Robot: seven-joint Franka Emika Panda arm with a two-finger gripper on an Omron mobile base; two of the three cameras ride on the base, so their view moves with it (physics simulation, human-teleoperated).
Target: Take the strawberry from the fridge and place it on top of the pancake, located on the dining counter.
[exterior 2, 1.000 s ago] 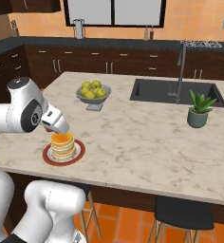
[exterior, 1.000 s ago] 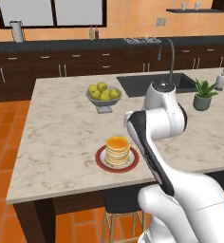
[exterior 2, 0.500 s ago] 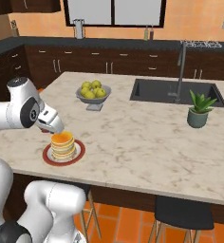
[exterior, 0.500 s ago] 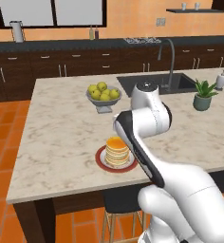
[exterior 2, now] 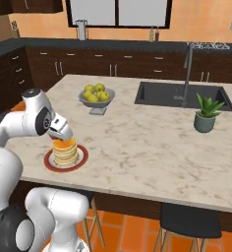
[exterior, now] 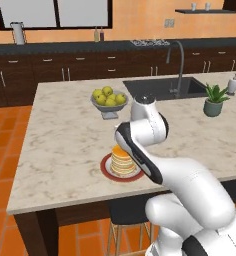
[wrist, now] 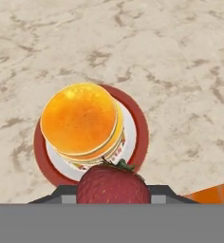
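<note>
The strawberry [wrist: 113, 184], dark red with a green cap, sits between my gripper's [wrist: 113, 193] dark fingers [wrist: 61, 193], which are shut on it. It hangs just above the near rim of the red-brown plate [wrist: 138, 128]. The pancake [wrist: 80, 118] is a tan stack with an orange top, a little ahead of the berry. From the right base the gripper [exterior 2: 65, 134] hovers right over the pancake [exterior 2: 65, 150]. From the left base my arm covers the hand, and the pancake [exterior: 121, 160] shows beside it. The stack stands near the front edge of the dining counter [exterior: 65, 135]. The fridge is out of view.
A bowl of yellow-green fruit [exterior: 109, 98] [exterior 2: 96, 94] stands behind the plate. Farther right are the sink [exterior 2: 182, 96], its tall tap [exterior: 179, 65] and a potted plant [exterior 2: 206, 113]. A stool [exterior 2: 189, 221] stands below the counter edge. Orange floor [wrist: 213, 192] shows past the edge.
My arm's upper joint has swung left toward the pancake. The hand has sunk slightly over the stack, still holding the strawberry.
</note>
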